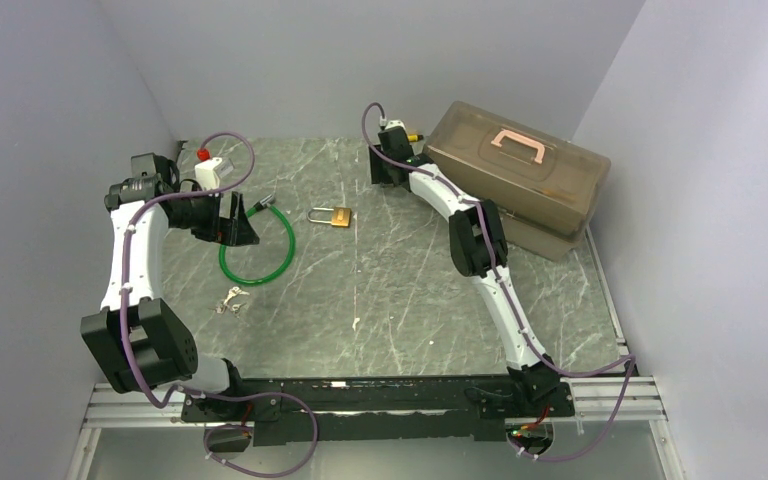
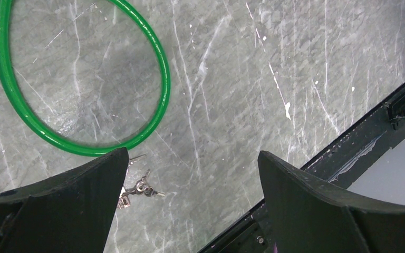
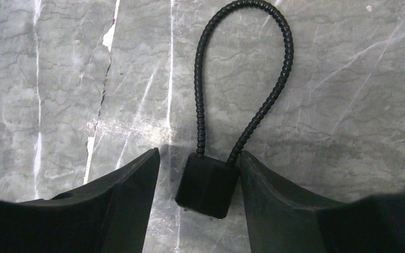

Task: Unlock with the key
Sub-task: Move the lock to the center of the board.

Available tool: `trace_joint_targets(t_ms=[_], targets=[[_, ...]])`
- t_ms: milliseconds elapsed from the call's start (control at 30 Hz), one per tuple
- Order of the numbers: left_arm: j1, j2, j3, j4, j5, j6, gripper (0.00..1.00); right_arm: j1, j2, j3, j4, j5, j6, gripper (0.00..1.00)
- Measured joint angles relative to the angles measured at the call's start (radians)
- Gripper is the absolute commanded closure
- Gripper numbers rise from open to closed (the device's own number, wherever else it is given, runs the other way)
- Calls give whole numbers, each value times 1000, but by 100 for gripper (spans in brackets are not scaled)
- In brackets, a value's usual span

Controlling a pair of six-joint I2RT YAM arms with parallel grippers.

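Maybe our left gripper (image 2: 192, 158), wide open and empty, will push the tiny flat key (image 2: 140, 188) away, not grab it.

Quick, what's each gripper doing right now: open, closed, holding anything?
Left gripper: open, holding nothing.
Right gripper: open, jaws either side of the black block, gap on one side, not clamped.
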Motion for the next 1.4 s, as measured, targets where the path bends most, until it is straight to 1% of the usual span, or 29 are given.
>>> trace_joint_targets(t_ms=[200, 300, 400, 500, 600, 700, 900, 933, 1033, 1133, 1167, 1233, 1300, 1333, 1400], targets=[[0, 1, 0, 0, 0, 2, 1, 0, 0, 0, -5, 6, 12, 58], [0, 1, -2, 1, -1, 8, 1, 1, 0, -2, -4, 14, 18, 63], [0, 1, -19, -1, -2, 18, 1, 9, 0, -8, 2, 24, 18, 71], [0, 1, -36, -6, -5, 28, 1, 30, -22, -48, 18, 45, 10, 74], [1, -6, -54, -13, -18, 41, 1, 76, -93, -171, 44, 66, 3, 78], [3, -31, -73, -29, -29, 59, 1, 143, -197, -347, 77, 76, 4, 81], [6, -90, -98, -73, -45, 88, 0, 272, -452, -758, 149, 74, 32, 81], [6, -97, -98, -80, -47, 92, 1, 286, -482, -802, 153, 73, 38, 81], [6, -116, -99, -105, -56, 104, 1, 319, -573, -944, 185, 71, 65, 79], [6, -137, -100, -128, -66, 108, 0, 329, -644, -1052, 217, 75, 91, 77], [6, -145, -101, -137, -71, 108, 1, 329, -665, -1081, 222, 78, 97, 75], [6, -158, -101, -156, -80, 115, 1, 328, -689, -1114, 223, 92, 100, 59], [6, -169, -103, -174, -87, 125, 1, 326, -703, -1128, 216, 103, 98, 47], [6, -175, -104, -183, -91, 129, 1, 325, -706, -1129, 214, 104, 97, 43], [6, -188, -109, -200, -105, 134, 0, 325, -713, -1128, 212, 105, 91, 40]])
